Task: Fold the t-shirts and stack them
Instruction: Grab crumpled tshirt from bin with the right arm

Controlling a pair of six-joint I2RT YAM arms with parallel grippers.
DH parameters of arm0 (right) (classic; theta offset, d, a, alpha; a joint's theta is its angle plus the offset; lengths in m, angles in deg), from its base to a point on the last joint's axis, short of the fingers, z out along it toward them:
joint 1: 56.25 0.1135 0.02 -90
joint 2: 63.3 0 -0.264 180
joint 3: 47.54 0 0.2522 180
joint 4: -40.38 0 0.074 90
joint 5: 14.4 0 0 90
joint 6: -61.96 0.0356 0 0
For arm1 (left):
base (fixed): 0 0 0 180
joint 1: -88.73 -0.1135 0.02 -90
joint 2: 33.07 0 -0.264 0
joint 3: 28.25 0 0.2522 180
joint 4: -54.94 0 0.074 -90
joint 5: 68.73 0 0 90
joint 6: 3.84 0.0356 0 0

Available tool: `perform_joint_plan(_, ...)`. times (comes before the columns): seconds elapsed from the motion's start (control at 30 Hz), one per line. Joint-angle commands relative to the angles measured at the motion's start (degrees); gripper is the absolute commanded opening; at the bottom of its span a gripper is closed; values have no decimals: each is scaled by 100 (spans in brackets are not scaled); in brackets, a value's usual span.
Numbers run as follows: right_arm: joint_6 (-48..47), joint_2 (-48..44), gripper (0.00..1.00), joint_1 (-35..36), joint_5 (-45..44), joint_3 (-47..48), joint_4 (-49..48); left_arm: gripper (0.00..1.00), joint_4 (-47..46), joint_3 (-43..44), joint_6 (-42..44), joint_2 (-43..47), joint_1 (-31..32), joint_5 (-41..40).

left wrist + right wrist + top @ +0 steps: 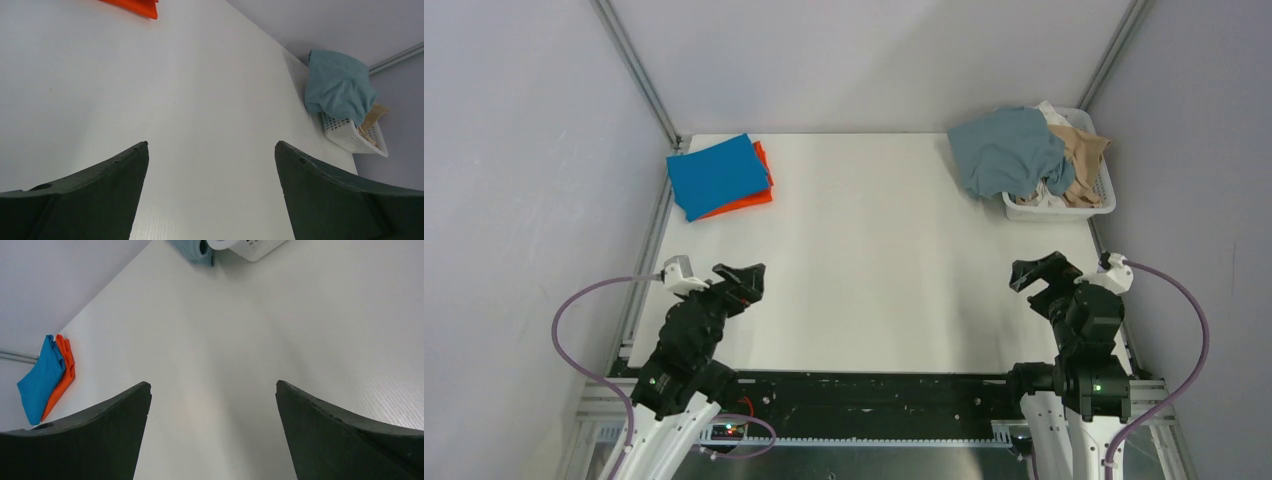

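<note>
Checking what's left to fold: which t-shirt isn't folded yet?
The grey-blue t-shirt, crumpled over the basket rim; the blue t-shirt and orange t-shirt lie folded, stacked.

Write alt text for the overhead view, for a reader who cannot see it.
On a white table, a folded bright blue t-shirt lies on a folded orange t-shirt at far left; a dusty grey-blue t-shirt drapes over a white slatted plastic basket at far right. The left gripper and right gripper are open near the front.

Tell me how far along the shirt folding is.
Done: the blue t-shirt lies folded on the orange t-shirt, far left. In hand: nothing; the left gripper and right gripper hang open over the table. Left: the grey-blue t-shirt, unfolded, draped over the basket.
</note>
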Motion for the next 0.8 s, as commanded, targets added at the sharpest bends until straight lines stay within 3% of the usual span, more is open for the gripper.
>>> perform_joint_plan(0.0, 80, 53, 99, -8, -101, -8, -856, 100, -24, 64, -15, -111, 15, -159)
perform_joint_plan(0.13, -392, 571, 99, -7, 609, -88, -2237, 100, -98, 181, 81, -392, 23, -166)
perform_joint_plan(0.27, -536, 1840, 99, -27, 755, 278, -3249, 100, -126, 262, 153, -659, 17, -164)
perform_joint_plan(0.53, -820, 5418, 99, -336, -163, 2173, -3727, 100, -190, 101, 217, -631, 17, -391)
perform_joint_plan(0.77, -981, 7716, 94, -491, -530, 3881, -3828, 100, -191, 70, 231, -482, 17, -483)
